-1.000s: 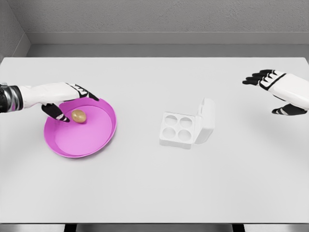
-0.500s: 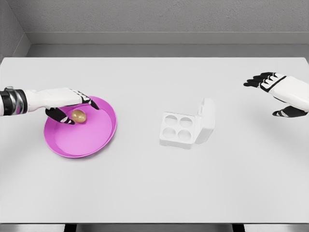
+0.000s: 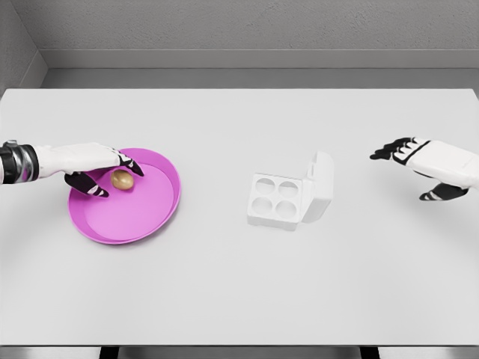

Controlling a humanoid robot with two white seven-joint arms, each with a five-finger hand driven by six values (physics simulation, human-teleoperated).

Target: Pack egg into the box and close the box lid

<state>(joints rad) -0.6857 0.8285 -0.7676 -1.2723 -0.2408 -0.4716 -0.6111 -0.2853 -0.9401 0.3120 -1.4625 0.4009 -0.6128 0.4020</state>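
A brown egg (image 3: 123,179) lies in the pink plate (image 3: 142,221) at the left of the table. My left hand (image 3: 112,173) reaches over the plate's rim, its dark fingers spread on either side of the egg, thumb below and fingers above, without closing on it. The white egg box (image 3: 278,200) stands mid-table with its lid (image 3: 320,185) tilted up on the right and its round cups empty. My right hand (image 3: 419,170) hovers over the table at the far right, fingers relaxed and holding nothing.
The grey table's far edge meets a grey wall. The table's front edge (image 3: 239,345) runs along the bottom of the view.
My left hand has dropped lower and drawn slightly left, its fingers now flanking the egg. My right hand has sunk lower and moved a little left.
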